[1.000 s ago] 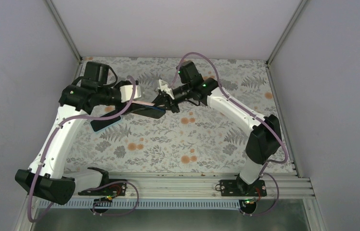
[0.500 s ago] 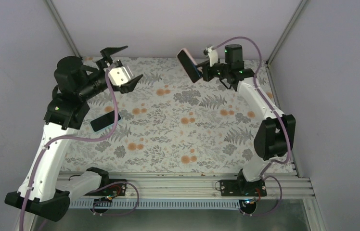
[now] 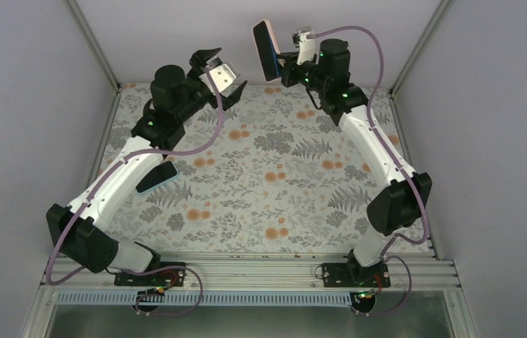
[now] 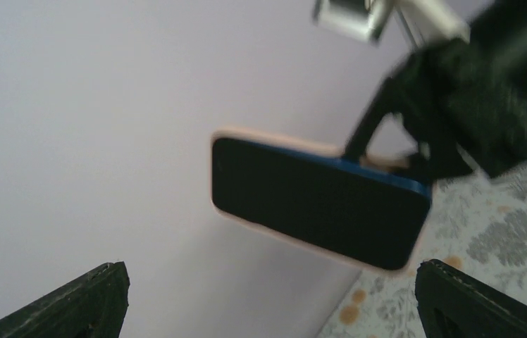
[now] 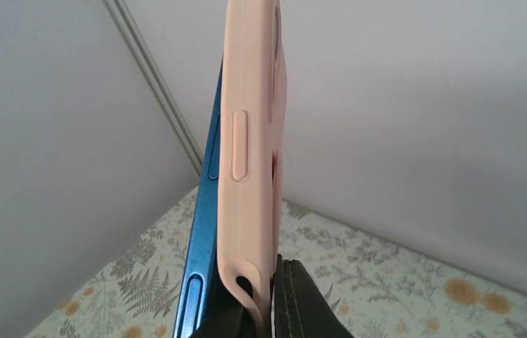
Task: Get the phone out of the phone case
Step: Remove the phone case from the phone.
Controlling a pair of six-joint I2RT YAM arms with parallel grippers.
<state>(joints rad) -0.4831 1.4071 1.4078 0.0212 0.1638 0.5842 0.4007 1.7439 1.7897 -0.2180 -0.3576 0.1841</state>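
Observation:
The phone in its pink case point(image 3: 266, 49) is held up in the air at the back of the table, near the rear wall. My right gripper point(image 3: 286, 69) is shut on its lower end. In the right wrist view the pink case point(image 5: 250, 141) stands edge-on, and the phone's blue edge point(image 5: 203, 239) sits a little proud of it on the left. My left gripper point(image 3: 229, 68) is open and empty, just left of the phone. In the left wrist view the black screen point(image 4: 317, 208) faces me, above and between my fingertips point(image 4: 102, 299).
A flat black slab point(image 3: 156, 176) lies on the floral mat at the left, partly under my left arm. The grey rear wall is close behind both grippers. Metal frame posts point(image 3: 416, 49) run up the corners.
My left arm has swung from the left side toward the back centre, jaws still open. My right gripper has lifted the cased phone higher and further back.

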